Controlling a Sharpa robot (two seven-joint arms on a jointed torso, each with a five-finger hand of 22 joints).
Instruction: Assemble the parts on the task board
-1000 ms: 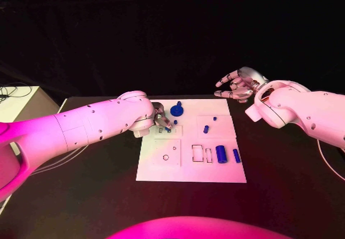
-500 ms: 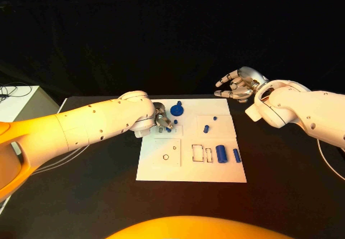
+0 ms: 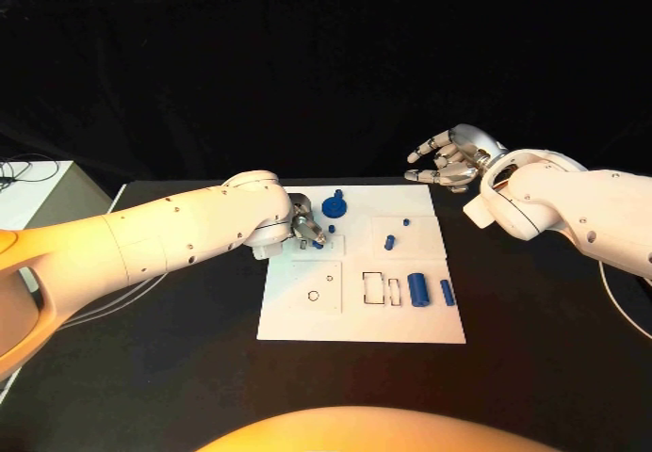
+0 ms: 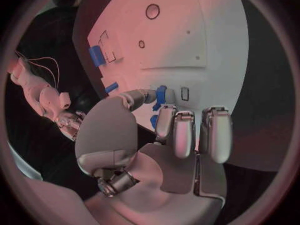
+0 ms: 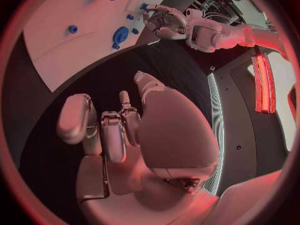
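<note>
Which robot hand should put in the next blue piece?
Probably the left hand: it hovers over the task board, fingers pinching a small blue part. The right hand hangs beyond the board's far corner.

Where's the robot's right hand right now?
In the head view the right hand hangs beyond the far right corner of the white board, off it and past the table's far edge, fingers curled and holding nothing.

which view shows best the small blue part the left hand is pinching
The left wrist view: the small blue part sits partly hidden between fingertips of the left hand. The head view shows only a speck of it; the right wrist view shows a tiny blue dot by that hand.
</note>
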